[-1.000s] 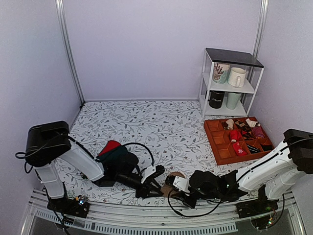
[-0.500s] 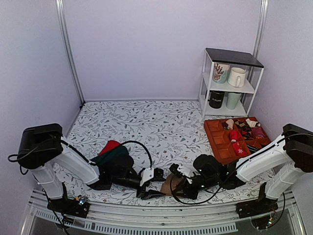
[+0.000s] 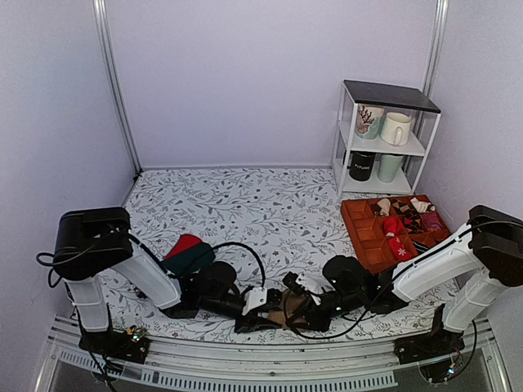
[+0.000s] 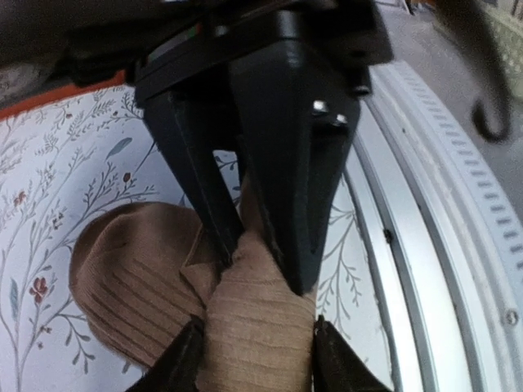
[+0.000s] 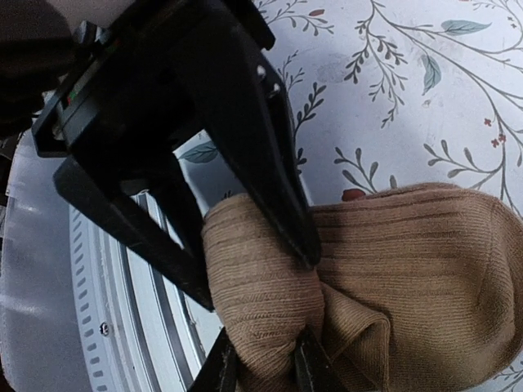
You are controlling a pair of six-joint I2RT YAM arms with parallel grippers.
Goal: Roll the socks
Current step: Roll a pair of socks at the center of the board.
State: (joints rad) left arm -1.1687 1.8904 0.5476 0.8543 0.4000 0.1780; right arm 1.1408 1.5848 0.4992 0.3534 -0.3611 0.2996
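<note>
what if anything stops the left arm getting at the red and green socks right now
Probably not yet: the left gripper is shut on the tan socks, which the right gripper also pinches. The red and green socks lie uncovered beside its forearm, so it would have to let go first.

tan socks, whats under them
Under the tan socks only the floral table cover shows, around their edges. The left gripper and right gripper pinch one end; anything directly beneath the fabric is hidden.
</note>
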